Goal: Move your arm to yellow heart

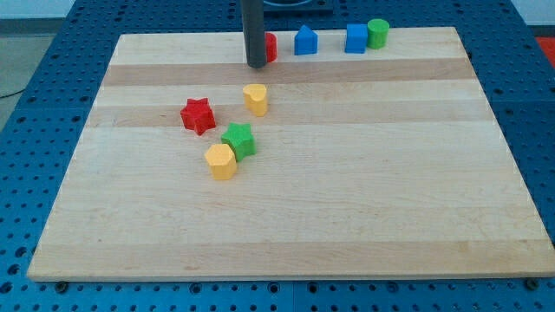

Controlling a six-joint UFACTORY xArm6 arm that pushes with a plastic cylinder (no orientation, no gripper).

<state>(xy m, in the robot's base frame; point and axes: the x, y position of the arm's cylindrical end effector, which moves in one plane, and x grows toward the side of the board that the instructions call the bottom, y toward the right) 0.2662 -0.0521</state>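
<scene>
The yellow heart [256,99] stands on the wooden board [347,191], left of centre in the upper half. My tip [257,65] is just above it toward the view's top, a short gap apart and not touching it. The rod comes down from the view's top edge. A red block [270,47] sits right behind the rod, partly hidden by it.
A red star [198,115] lies left of the heart. A green star [238,139] and a yellow hexagon [221,161] touch below it. Along the top edge stand a blue house-shaped block [305,41], a blue cube [355,39] and a green cylinder [377,33].
</scene>
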